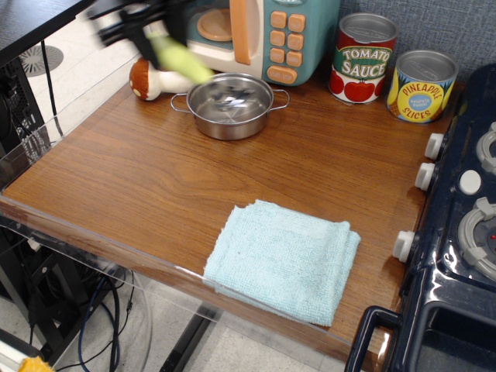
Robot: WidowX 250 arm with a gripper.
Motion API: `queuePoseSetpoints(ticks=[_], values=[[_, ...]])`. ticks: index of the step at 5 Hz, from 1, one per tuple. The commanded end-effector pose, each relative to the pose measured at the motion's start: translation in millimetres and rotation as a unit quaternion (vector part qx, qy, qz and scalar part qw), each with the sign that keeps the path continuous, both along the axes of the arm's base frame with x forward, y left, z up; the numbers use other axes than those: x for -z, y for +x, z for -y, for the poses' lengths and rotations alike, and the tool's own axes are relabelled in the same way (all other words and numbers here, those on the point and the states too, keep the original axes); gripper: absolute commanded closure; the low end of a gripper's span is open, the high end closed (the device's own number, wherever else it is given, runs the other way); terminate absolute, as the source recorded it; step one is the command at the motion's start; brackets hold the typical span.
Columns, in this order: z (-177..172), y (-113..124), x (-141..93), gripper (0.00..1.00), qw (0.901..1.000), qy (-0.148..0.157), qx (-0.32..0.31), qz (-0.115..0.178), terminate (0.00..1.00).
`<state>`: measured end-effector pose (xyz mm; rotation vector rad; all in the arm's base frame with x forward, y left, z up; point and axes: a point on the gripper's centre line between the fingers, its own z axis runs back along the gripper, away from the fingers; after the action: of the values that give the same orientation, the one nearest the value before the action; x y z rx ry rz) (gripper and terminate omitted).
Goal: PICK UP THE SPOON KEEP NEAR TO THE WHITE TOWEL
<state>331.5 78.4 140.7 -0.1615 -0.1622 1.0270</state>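
Observation.image shows the pick-up as done: the spoon point(180, 60) is held aloft in the blurred claw point(147, 27), grasped by its handle above the pot point(230, 105), while placement beside the towel point(284, 258), far below-right, is judged still outstanding.

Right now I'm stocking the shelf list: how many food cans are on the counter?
2. The tomato sauce can stands at the back beside the toy microwave; the pineapple slices can stands just right of it, near the stove.
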Motion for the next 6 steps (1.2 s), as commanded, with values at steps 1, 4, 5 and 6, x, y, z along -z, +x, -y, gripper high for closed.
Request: queuePoseSetpoints(ticks=[1, 4, 5, 6], values=[[71.2, 16.0, 1.1, 1.00, 0.9850, 0.008, 0.168, 0.039, 0.00], [107.4, 54.3, 51.9, 1.00, 0.9385, 0.000, 0.329, 0.106, 0.00], [123.1, 59.5, 66.0, 1.00, 0.9299, 0.016, 0.353, 0.101, 0.00], [134.0, 67.1, 75.9, 1.00, 0.9275, 0.021, 0.360, 0.100, 0.00]])
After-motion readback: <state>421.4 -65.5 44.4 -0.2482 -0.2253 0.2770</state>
